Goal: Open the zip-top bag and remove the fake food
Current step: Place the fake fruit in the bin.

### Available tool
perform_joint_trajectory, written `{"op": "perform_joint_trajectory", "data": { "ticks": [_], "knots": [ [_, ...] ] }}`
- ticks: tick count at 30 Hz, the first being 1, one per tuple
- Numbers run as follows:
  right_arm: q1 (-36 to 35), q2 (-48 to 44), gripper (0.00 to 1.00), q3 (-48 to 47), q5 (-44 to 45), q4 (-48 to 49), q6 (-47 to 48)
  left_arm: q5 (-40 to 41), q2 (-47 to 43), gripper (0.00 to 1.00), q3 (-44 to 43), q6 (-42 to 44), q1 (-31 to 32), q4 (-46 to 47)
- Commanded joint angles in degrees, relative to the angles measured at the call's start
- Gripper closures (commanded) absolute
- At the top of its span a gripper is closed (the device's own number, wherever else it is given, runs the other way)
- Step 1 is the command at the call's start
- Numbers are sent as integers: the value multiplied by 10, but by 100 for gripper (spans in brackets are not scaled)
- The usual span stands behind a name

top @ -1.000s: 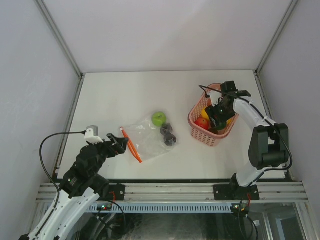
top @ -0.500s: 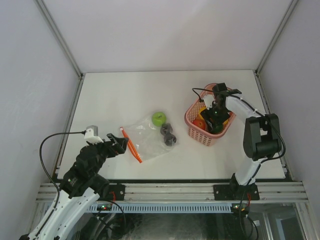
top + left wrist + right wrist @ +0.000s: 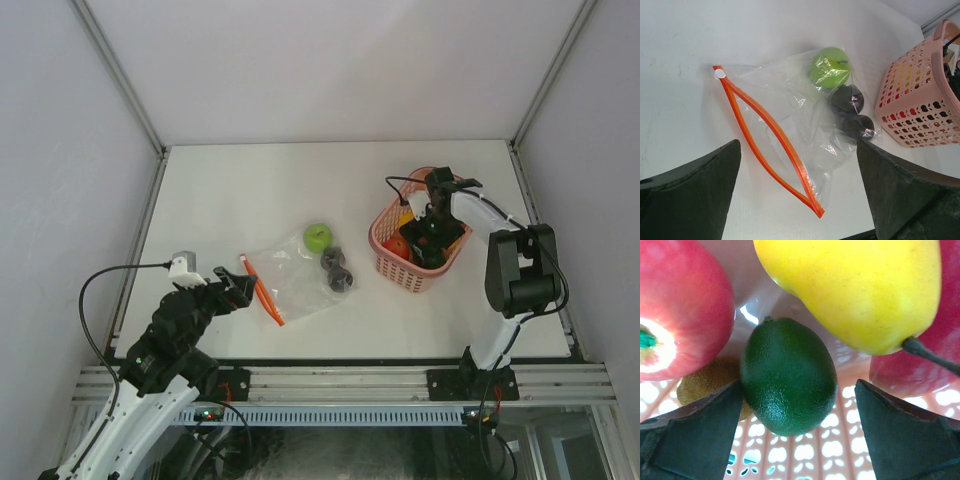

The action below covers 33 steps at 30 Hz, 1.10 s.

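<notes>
Left gripper (image 3: 797,167) gapes before crinkly zip-top bag (image 3: 782,97); right gripper (image 3: 797,390) gapes over pebbly, perhaps-lime fake food (image 3: 787,372).

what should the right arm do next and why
Probably lift the right end effector up out of the pink basket and toward the zip-top bag. Its fingers stand open either side of the dark green fruit lying in the basket, while a green apple and two blackish pieces sit inside the already open bag.
</notes>
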<state>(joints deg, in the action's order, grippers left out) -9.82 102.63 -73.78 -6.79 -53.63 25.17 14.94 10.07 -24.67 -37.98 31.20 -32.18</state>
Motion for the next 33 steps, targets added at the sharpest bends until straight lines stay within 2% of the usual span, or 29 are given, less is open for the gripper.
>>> {"op": "perform_joint_trajectory", "data": {
  "ticks": [1,7,20,23,33],
  "knots": [
    [3,-8,6,-21,-1,-1,-2,7,2,0,-10,-2,-3,26],
    [5,-14,0,-23,-6,-4,-1,8,0,0,-10,-3,-3,26],
    [36,-103,0,-25,-68,-16,3,-5,1,0,-12,-2,-3,18],
    [41,-128,0,-28,-78,-17,6,-7,0,0,-14,-27,-3,5],
    [65,-205,0,-126,-141,-63,18,-1,-16,2,-21,-71,-3,-42]
  ]
}}
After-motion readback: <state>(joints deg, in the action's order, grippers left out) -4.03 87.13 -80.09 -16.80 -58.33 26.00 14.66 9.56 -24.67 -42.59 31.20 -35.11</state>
